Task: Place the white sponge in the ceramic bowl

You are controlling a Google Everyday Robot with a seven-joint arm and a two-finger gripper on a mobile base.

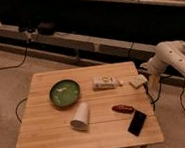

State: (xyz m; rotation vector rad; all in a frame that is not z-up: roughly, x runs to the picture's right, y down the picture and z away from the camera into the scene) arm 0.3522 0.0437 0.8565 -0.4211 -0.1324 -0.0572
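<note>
The white sponge lies flat near the right edge of the wooden table. The ceramic bowl, dark green with a paler inside, sits on the left half of the table, well away from the sponge. My gripper hangs from the white arm at the table's right edge, just to the right of the sponge and slightly above table height. It holds nothing that I can see.
A white printed box lies between bowl and sponge. A white paper cup lies on its side in front of the bowl. A red object and a black phone lie front right. Cables run across the floor.
</note>
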